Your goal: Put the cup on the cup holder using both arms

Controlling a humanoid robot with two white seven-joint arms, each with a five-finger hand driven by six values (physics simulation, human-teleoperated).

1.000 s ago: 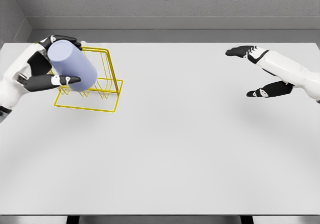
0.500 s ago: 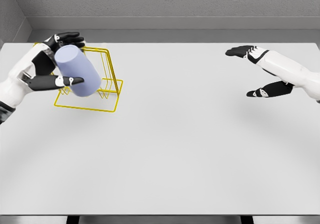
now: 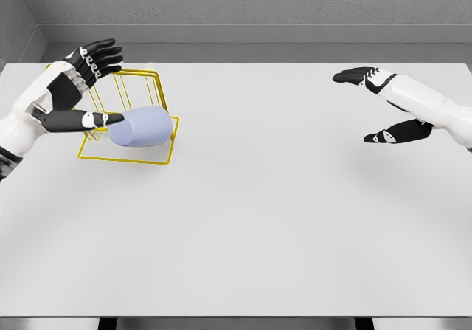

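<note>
Pale lavender, the cup point(image 3: 141, 127) lies on its side across the yellow wire cup holder point(image 3: 164, 116) at the far left of the white surface point(image 3: 258, 212). It sits just beyond the left hand's point(image 3: 70, 94) thumb tip, which reaches to about the cup's near end, and below the four upper fingers point(image 3: 99, 53), which are spread wide above and apart from it. That hand grips nothing; whether the thumb actually touches the cup cannot be told.

The cup's long axis runs nearly level, left to right, slightly tilted, with its flat circular end facing the thumb and its rounded end pointing right toward the rack's front corner. Which end is the mouth cannot be made out.

The placing appears largely done: the cup rests on the holder and is released. It lies across the wires rather than standing over a prong, so whether this seating counts as final is open.

The right hand point(image 3: 383, 108) hovers well apart at the far right, fingers loosely open and empty.
</note>
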